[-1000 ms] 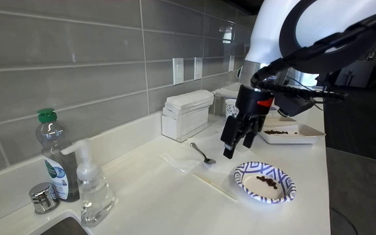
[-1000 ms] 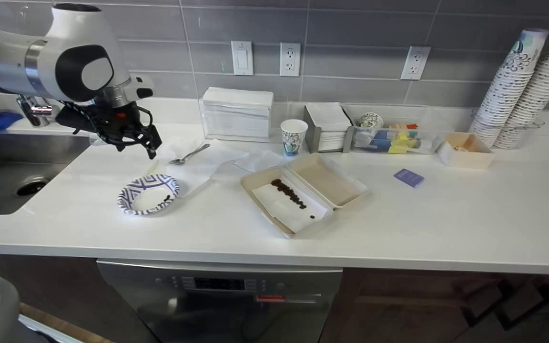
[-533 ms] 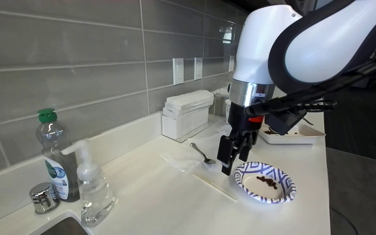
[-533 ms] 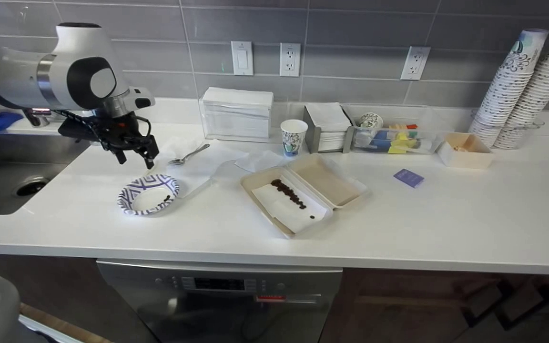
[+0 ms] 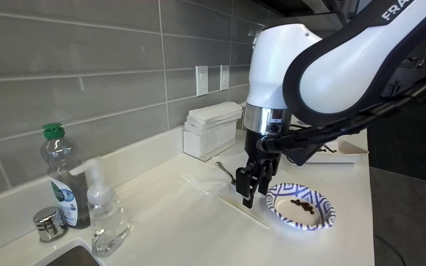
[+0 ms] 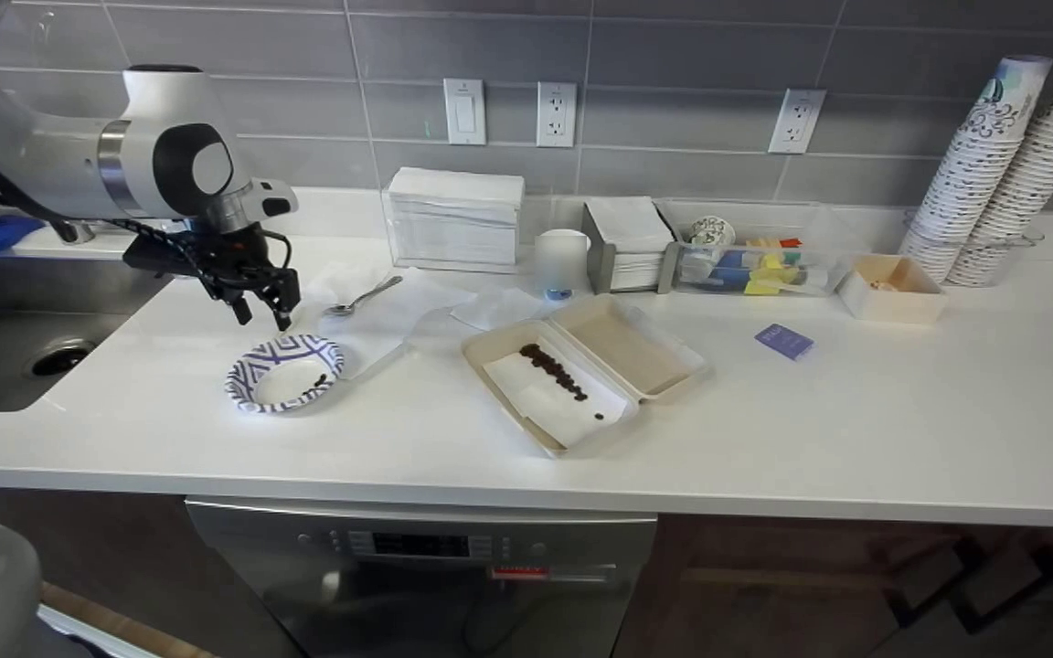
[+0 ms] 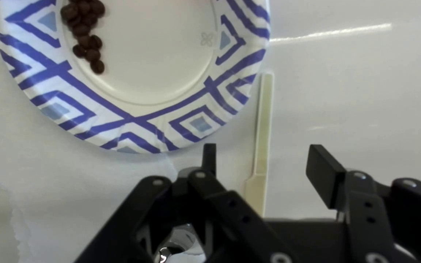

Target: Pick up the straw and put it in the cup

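Cream in colour, the knife-shaped straw (image 7: pixel 263 142) lies on the white counter (image 7: pixel 342 91), just beside the paper bowl (image 7: pixel 196 109) of coffee beans (image 7: pixel 82 30). My gripper (image 7: pixel 265 167) has its jaws wide; in the wrist view the straw appears between my fingers (image 7: pixel 322 175). The paper cup (image 6: pixel 561 260) stands upright, well apart.

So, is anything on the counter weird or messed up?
A few things. In an exterior view, the cup looks smeared, maybe a blurry picture, and one dark bean sits apart from the bean row in the open box. In the wrist view, the white paper has a ragged edge, as if torn.
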### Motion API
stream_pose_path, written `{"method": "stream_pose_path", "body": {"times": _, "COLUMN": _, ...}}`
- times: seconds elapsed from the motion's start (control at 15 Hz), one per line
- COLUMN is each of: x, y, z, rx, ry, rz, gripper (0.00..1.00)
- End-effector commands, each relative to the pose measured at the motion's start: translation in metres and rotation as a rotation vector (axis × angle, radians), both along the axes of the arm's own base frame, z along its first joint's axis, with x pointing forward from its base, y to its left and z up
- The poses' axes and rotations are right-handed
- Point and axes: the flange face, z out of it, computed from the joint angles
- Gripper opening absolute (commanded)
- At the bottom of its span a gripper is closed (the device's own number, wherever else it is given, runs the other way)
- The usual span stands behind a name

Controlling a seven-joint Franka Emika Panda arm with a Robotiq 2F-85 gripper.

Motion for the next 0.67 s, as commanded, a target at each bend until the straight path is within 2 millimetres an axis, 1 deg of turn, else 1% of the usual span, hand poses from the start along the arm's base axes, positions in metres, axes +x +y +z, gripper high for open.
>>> {"method": "stream_pose_path", "body": {"times": 0.0, "x": 0.008, "y": 0.008, "z": -0.017, "rx": -0.008, "ry": 0.011, "rz": -0.012, "gripper": 0.65}}
{"method": "stream_pose_path", "body": {"times": 0.27, "x": 0.009, "y": 0.009, "z": -0.031, "rx": -0.009, "ry": 0.032, "rz": -0.02, "gripper": 0.66}}
{"method": "stream_pose_path", "body": {"times": 0.33, "x": 0.009, "y": 0.009, "z": -0.035, "rx": -0.005, "ry": 0.039, "rz": -0.024, "gripper": 0.63}}
{"method": "stream_pose_path", "body": {"times": 0.53, "x": 0.008, "y": 0.009, "z": -0.042, "rx": -0.005, "ry": 0.059, "rz": -0.034, "gripper": 0.62}}
{"method": "stream_pose_path", "body": {"times": 0.6, "x": 0.007, "y": 0.009, "z": -0.046, "rx": -0.006, "ry": 0.069, "rz": -0.038, "gripper": 0.58}}
